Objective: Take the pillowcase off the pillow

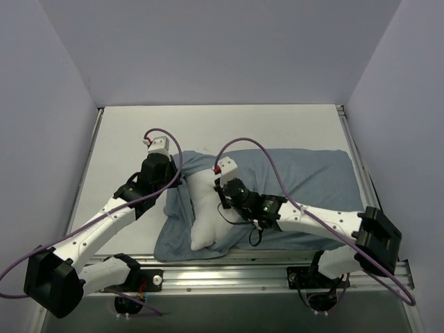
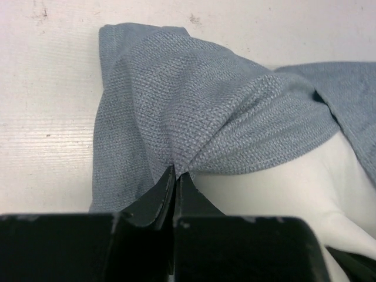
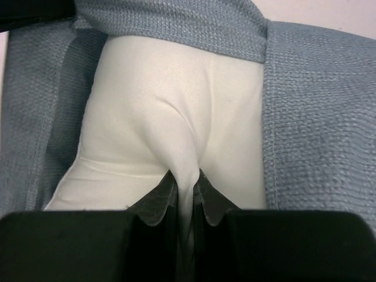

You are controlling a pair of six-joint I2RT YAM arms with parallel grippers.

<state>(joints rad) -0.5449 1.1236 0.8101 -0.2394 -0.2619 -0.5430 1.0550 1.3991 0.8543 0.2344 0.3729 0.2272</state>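
The grey-blue pillowcase (image 1: 305,180) lies across the middle of the table, its open end at the left. Out of that end the white pillow (image 1: 205,215) sticks toward the near edge. My left gripper (image 1: 172,182) is shut on the pillowcase (image 2: 194,111), pinching a fold of its edge beside the pillow (image 2: 282,188). My right gripper (image 1: 223,201) is shut on the pillow (image 3: 170,117), a ridge of white fabric squeezed between its fingers. Pillowcase (image 3: 317,117) fabric frames the pillow on three sides in the right wrist view. No striped face shows.
White walls close the table (image 1: 125,132) at left, back and right. A metal rail (image 1: 229,267) runs along the near edge, just below the pillow's end. Purple cables loop above both wrists.
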